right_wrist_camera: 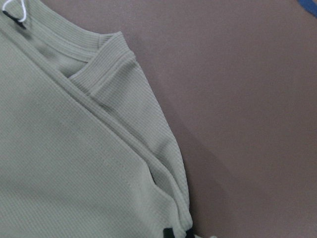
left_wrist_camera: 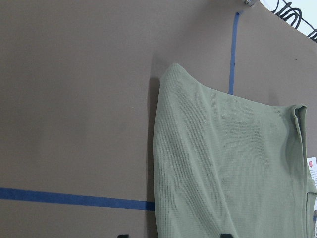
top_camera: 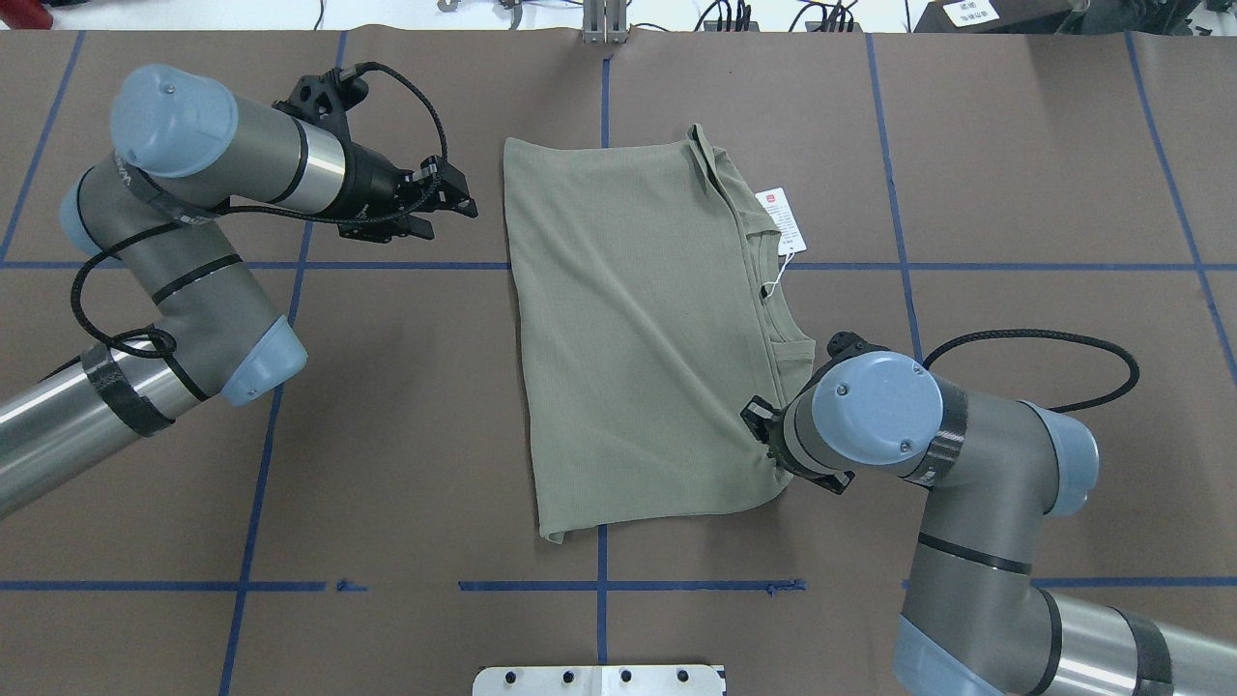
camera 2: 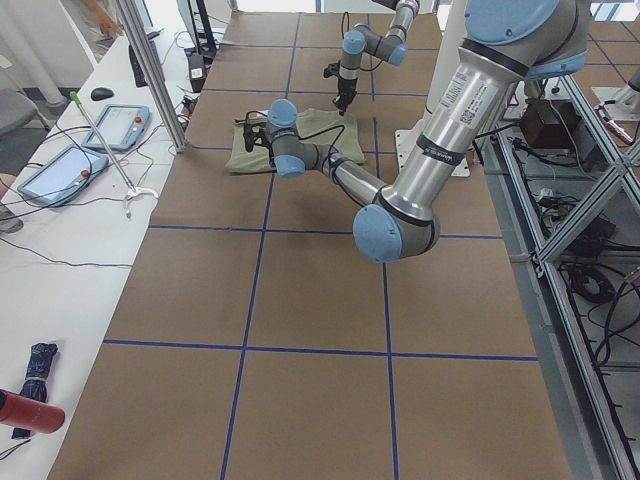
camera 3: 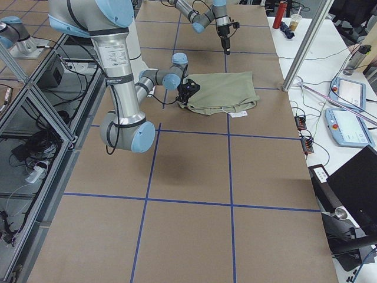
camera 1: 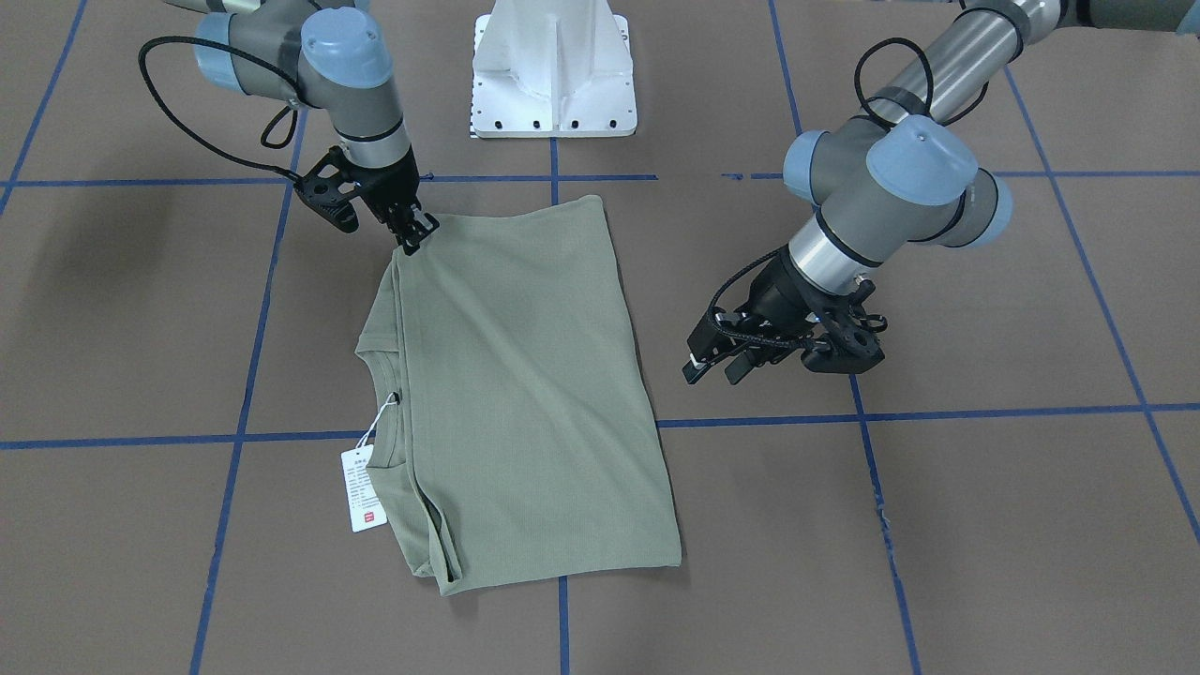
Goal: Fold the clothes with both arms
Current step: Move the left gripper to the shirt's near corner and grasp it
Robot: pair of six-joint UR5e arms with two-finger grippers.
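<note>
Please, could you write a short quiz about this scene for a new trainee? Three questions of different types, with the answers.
1. True or false: the left gripper touches the shirt.
2. Where is the tag? A) on the table, beside the neck; B) on the shirt's middle; C) in the left gripper.
3. Which gripper is at a shirt corner?
Key: 1 false, it hangs open, apart from the shirt. 2 A. 3 the right gripper.
</note>
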